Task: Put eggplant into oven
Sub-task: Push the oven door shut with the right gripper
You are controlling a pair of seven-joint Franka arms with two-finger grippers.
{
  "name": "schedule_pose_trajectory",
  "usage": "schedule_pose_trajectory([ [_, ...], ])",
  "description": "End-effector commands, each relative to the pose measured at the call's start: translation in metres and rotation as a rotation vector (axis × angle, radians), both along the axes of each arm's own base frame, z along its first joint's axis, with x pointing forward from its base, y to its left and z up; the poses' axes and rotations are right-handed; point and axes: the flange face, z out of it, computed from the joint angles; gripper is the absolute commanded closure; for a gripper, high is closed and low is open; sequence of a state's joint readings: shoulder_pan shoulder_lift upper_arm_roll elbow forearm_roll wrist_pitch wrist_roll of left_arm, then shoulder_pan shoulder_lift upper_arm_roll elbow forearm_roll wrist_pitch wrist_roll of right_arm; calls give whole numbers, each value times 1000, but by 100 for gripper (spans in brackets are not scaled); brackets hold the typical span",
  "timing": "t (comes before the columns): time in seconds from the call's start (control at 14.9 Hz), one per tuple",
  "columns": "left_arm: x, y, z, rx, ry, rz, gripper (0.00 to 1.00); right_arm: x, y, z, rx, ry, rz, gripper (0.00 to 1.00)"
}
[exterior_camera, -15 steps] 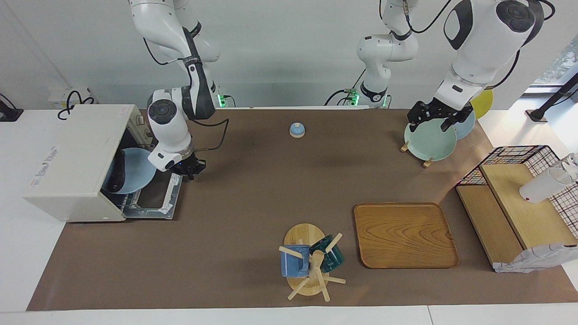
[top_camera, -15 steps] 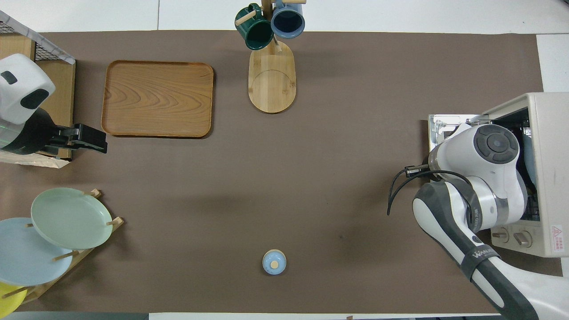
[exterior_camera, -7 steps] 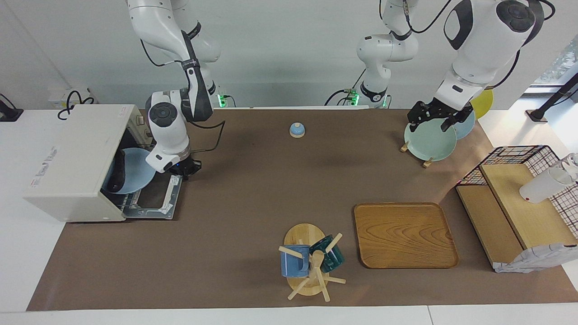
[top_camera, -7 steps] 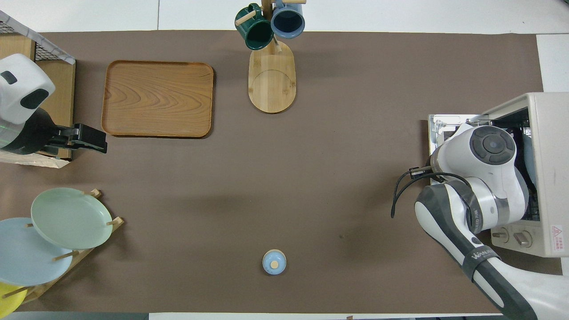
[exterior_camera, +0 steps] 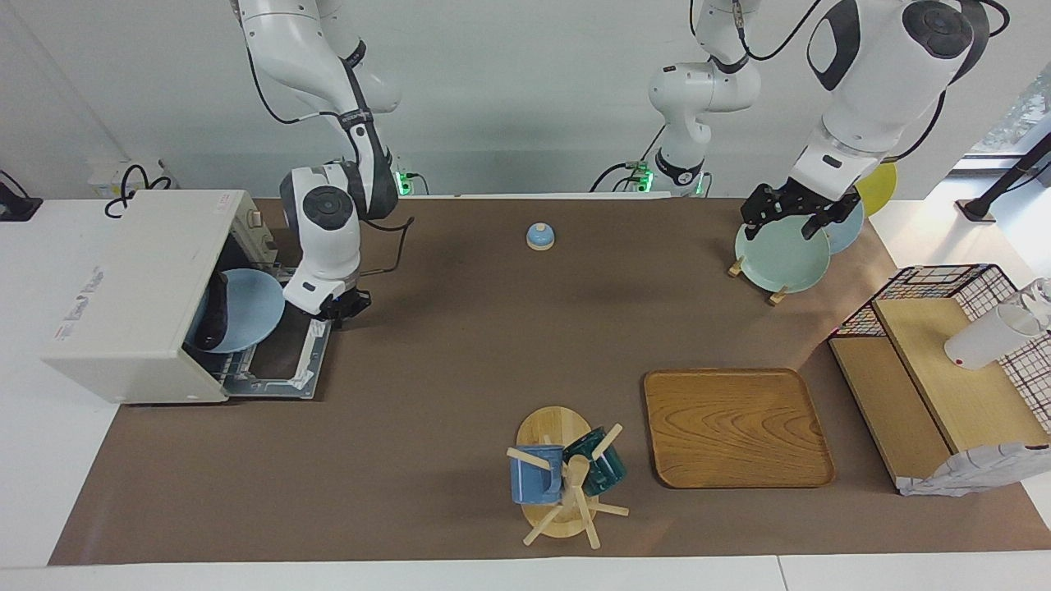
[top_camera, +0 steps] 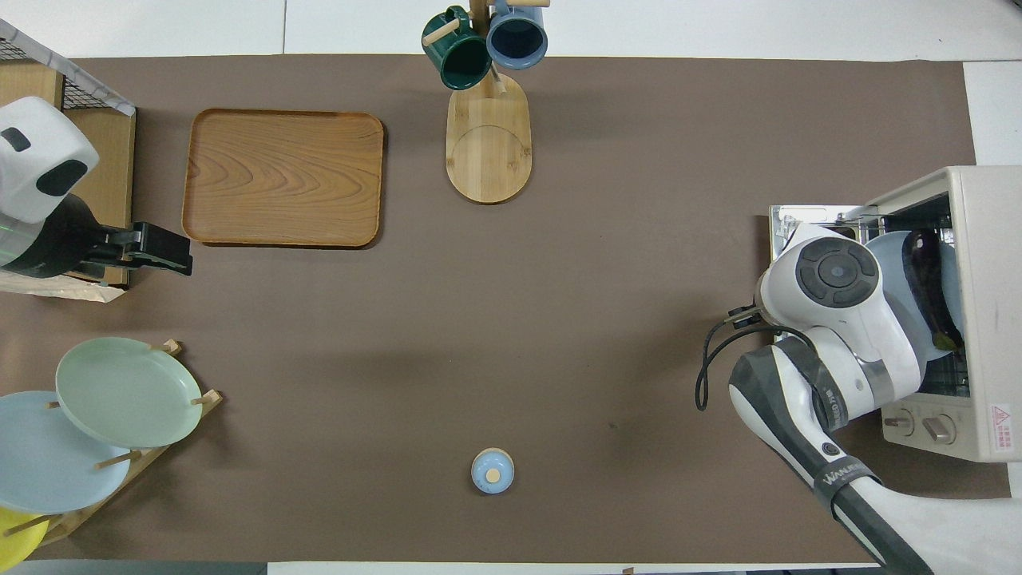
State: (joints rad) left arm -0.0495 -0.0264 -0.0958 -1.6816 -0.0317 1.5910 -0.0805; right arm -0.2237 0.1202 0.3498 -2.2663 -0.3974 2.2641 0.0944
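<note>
The off-white oven (exterior_camera: pixel 131 295) (top_camera: pixel 986 319) stands at the right arm's end of the table. Its door (exterior_camera: pixel 279 361) lies dropped open. Inside, the dark eggplant (exterior_camera: pixel 215 316) (top_camera: pixel 926 279) lies on a light blue plate (exterior_camera: pixel 250 308) (top_camera: pixel 890 279) on the rack. My right gripper (exterior_camera: pixel 341 308) is shut and holds nothing. It hangs just outside the oven mouth, at the door's corner nearer to the robots. The overhead view hides it under its own wrist. My left gripper (exterior_camera: pixel 788 215) (top_camera: pixel 164 249) waits open above the table between the plate rack and the wooden tray.
A plate rack with a green plate (exterior_camera: pixel 780 258) stands at the left arm's end, with a wire-sided wooden shelf (exterior_camera: pixel 944 361) farther out. A wooden tray (exterior_camera: pixel 736 427), a mug tree (exterior_camera: pixel 566 476) and a small blue bell (exterior_camera: pixel 539 236) stand mid-table.
The right arm's wrist has swung away from the oven mouth toward the table's middle, uncovering the plate and eggplant in the overhead view. The left arm has not moved.
</note>
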Motion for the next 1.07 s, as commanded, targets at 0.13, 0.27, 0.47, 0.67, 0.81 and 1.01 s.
schedule_pose_trajectory([
  [0.13,-1,2,6,-3,-12,4,0,48,-17,68,-101,28,30,100],
  [0.27,-1,2,6,-3,-13,4,0,56,-23,98,-114,60,55,100],
  [0.47,-1,2,6,-3,-12,2,0,53,-51,127,-116,72,97,100],
  [0.67,-1,1,6,-3,-12,1,0,43,-75,145,-109,101,87,100],
  [0.81,-1,2,6,-3,-13,2,0,38,-95,150,-98,116,95,100],
  [1.01,-1,2,6,-3,-12,4,0,31,-101,161,-87,127,76,100],
])
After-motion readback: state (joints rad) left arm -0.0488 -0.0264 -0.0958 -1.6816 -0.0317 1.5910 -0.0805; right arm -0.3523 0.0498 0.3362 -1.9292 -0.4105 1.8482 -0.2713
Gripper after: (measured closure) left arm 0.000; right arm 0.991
